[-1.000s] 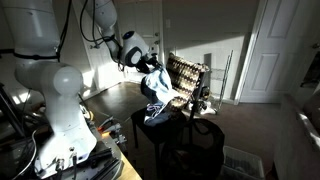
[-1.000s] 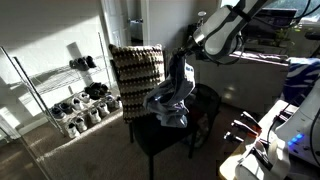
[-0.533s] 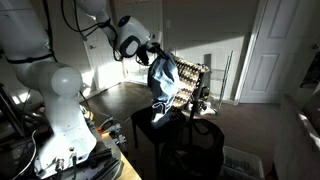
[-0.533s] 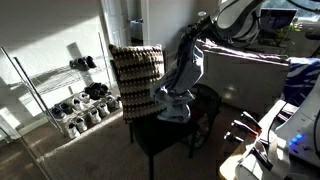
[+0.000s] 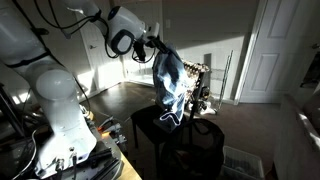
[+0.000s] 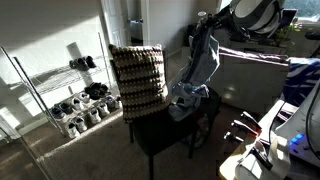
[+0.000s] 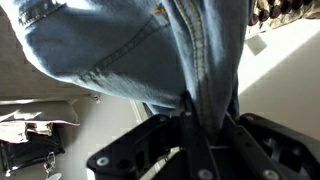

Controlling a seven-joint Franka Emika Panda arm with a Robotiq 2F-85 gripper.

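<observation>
Risen since a second back: my tool (image 5: 153, 47), clamped shut on the jeans (image 5: 168, 82), which hang long above the chair (image 5: 150, 128), hem on its seat. Mid-lift, I judge; next needs more height to clear the seat.

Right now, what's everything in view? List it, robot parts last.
blue denim jeans: one, blue, hanging from the gripper, lower end bunched on the chair seat
black chair: one, black, centre of the room under the jeans
brown-and-cream patterned chair back: one, brown and cream, upright behind the seat
metal wire shoe rack: one, silver, against the wall in an exterior view
shoes: several, dark and light, on the rack shelves; exact count too small to tell
white panelled doors: three, white, the right one shut, at the back of the room
robot arm: one, white, raised above the chair
gripper: one, black, shut on the jeans
</observation>
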